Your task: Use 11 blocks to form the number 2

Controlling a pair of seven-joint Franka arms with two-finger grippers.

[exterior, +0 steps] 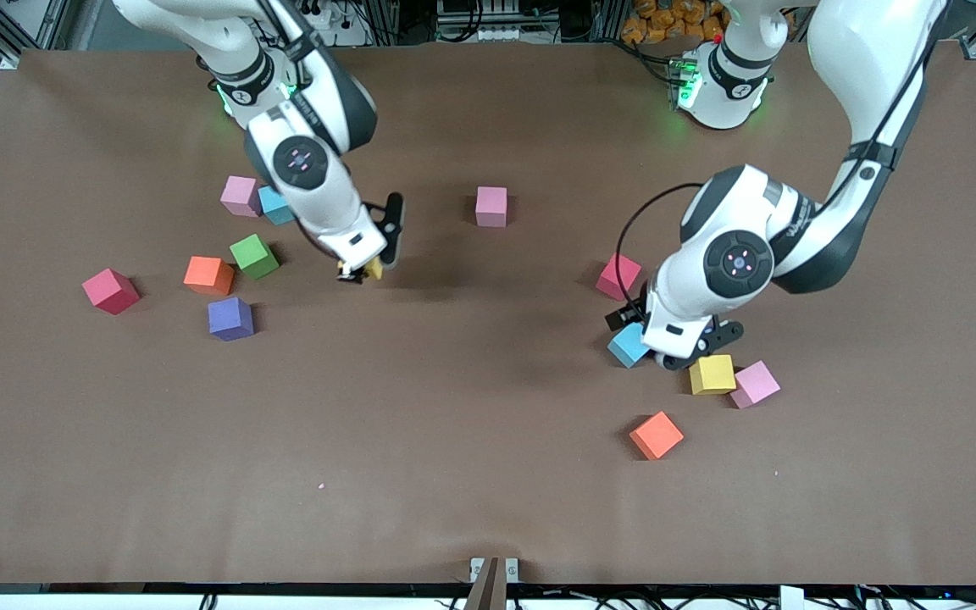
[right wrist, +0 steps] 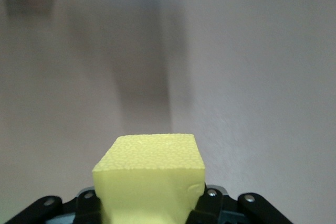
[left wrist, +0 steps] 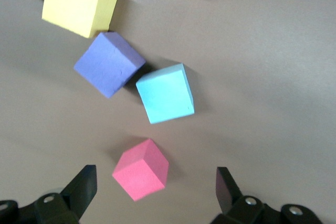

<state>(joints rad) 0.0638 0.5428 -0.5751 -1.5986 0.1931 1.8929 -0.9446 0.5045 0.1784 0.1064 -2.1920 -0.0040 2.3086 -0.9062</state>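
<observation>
Nearest you lies an orange block (exterior: 656, 435). Your right gripper (exterior: 361, 273) pinches a yellow block (right wrist: 149, 179) over bare table; your left gripper (left wrist: 155, 192) gapes above scattered blocks and could knock them when descending. No 2 exists yet.

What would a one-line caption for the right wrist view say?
Right gripper shut on a yellow block, held above the bare brown table.

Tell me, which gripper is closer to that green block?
The right one. The right gripper, shut on a yellow block, hangs just beside the green block. The left gripper is open over the cluster at the left arm's end of the table.
</observation>
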